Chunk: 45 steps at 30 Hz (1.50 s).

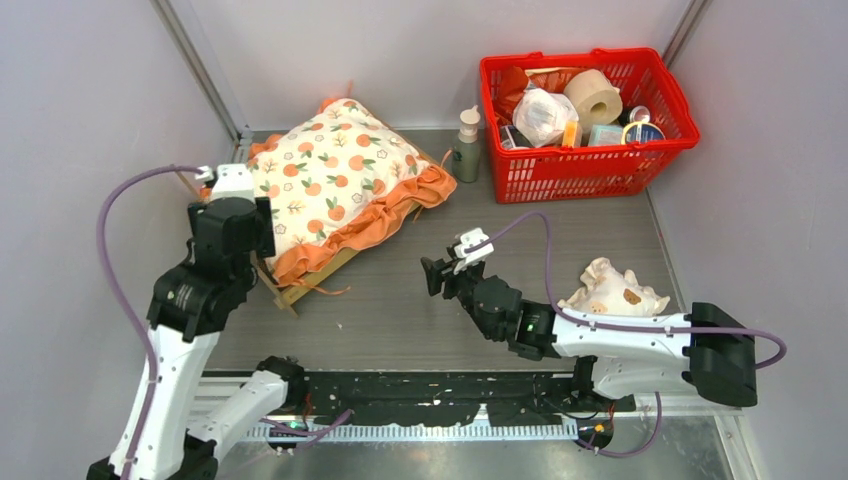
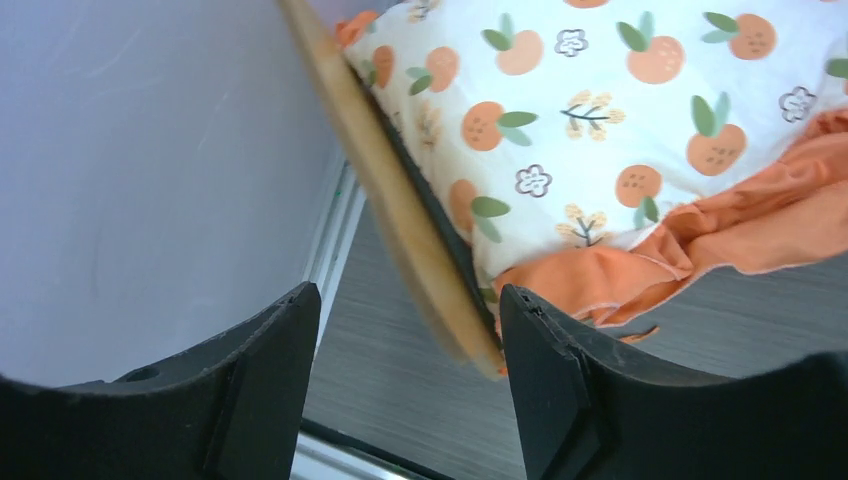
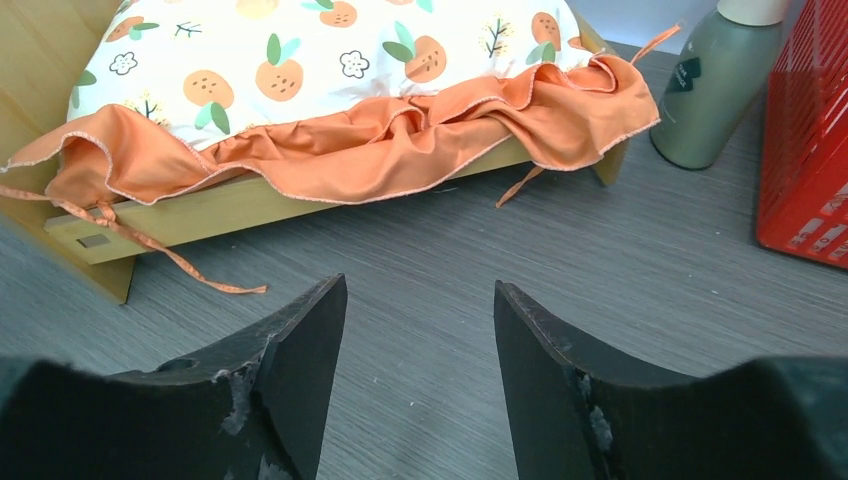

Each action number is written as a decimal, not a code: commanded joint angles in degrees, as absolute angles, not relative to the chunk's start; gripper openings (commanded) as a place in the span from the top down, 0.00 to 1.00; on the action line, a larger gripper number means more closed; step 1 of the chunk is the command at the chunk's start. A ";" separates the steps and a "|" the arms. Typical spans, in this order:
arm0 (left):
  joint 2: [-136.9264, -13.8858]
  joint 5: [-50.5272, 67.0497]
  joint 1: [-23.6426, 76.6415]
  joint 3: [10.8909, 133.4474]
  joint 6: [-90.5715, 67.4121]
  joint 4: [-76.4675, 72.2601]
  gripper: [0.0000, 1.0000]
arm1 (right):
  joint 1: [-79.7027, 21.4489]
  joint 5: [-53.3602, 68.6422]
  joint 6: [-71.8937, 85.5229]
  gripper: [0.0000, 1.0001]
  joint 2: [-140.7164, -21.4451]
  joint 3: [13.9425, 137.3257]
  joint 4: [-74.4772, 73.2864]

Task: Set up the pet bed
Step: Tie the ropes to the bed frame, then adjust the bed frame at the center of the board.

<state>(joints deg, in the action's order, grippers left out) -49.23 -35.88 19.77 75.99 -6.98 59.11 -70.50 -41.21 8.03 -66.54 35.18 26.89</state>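
L gripper point(image 2: 407, 300): jaws apart, nothing held. The headboard edge runs just past the inner finger, so if you close or swing from here you'll prob clip it and skew the frame.
pet bed point(image 2: 398, 205): sits far-left on the table, angled, headboard end right by your L arm. It looks light, so imo any nudge slides it toward the wall.
cushion point(image 1: 335, 170): lying on the bed, ruffle spilling over the near rail. It isn't fixed down afaict, so a jolt to the frame could shift it.
ties point(image 3: 150, 255): loose orange strings trail on the table by the near corner. A low pass could snag one and drag the cushion off.
R gripper point(image 3: 418, 285): open, empty, over bare table, facing the near rail.
bottle point(image 1: 466, 148): upright between the bed and the red basket point(image 1: 585, 172); a wide R swing tips it.
pillow point(image 1: 612, 292): not placed yet, lying beside your R forearm. Watch that the cable doesn't sweep it.
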 commanded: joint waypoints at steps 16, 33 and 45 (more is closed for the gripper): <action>-52.67 -35.76 4.85 68.92 -8.42 51.07 0.21 | -70.66 -32.66 6.96 0.33 -63.01 37.33 24.41; -53.25 -24.50 4.83 60.35 7.20 50.30 0.74 | -65.53 -34.87 1.13 0.31 -55.70 41.05 17.87; -43.45 0.74 1.92 66.01 24.82 51.93 1.00 | -52.53 -29.96 0.29 0.29 -59.25 47.94 8.21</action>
<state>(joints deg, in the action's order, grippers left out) -46.54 -19.51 1.69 59.09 8.86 50.48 -55.44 -32.42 0.93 -57.10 44.14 11.97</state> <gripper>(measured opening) 0.422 0.705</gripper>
